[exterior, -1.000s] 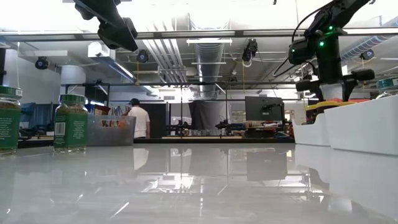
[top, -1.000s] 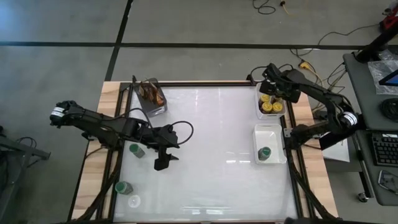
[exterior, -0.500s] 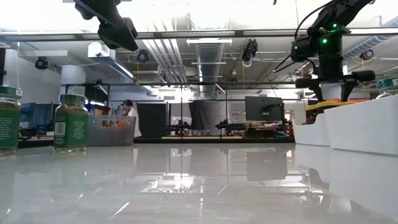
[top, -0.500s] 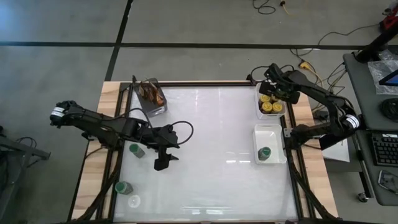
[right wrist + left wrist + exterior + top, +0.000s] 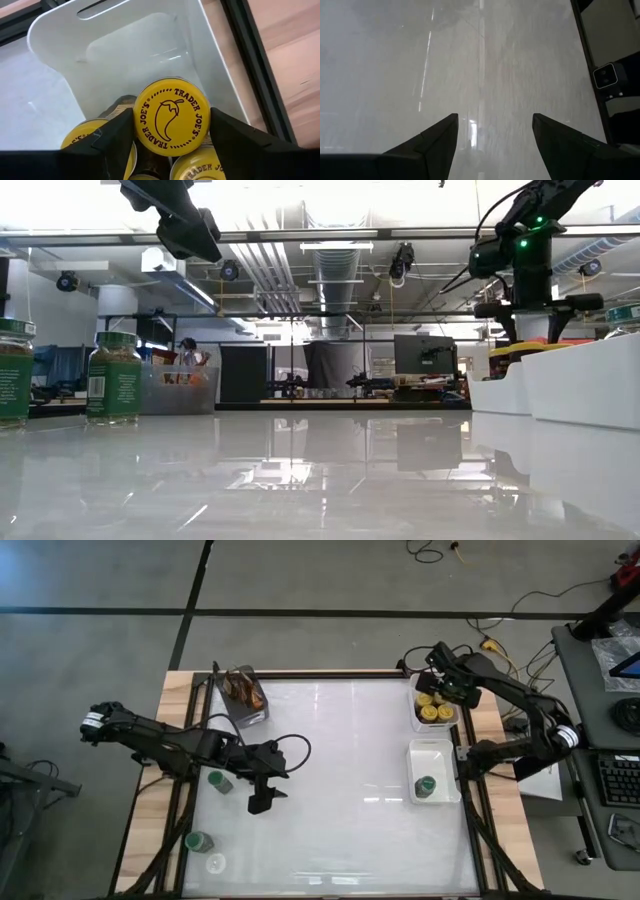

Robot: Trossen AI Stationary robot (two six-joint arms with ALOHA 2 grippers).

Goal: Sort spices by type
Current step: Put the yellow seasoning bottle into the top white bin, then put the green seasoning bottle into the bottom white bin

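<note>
My right gripper [image 5: 167,145] hangs over the far white tray [image 5: 125,45], fingers either side of a yellow-lidded jar [image 5: 171,119] with a pepper printed on its lid. The pads stand just off the lid's rim, so I read this claw as spread and let go, not gripping; the jar sits among its yellow-lidded neighbours [image 5: 435,706] in that tray.

My worry is the lift-out: the fingers are close to the lid on both sides, and if I rise crooked a pad could catch the rim and tip the jar against the others, or drag it up the smooth tray wall.

My left gripper [image 5: 492,145] waits spread and empty above the glossy white tabletop [image 5: 330,760], near a green-lidded jar [image 5: 219,781]. Another green-lidded jar stands at the table's left edge; one more [image 5: 426,785] sits in the nearer white tray [image 5: 432,752].

The lids are round, flat and slick; the jars are clear and cylindrical; the trays are rectangular, with rounded corners. A slippery top means a nudged jar will skate rather than stay put.
</note>
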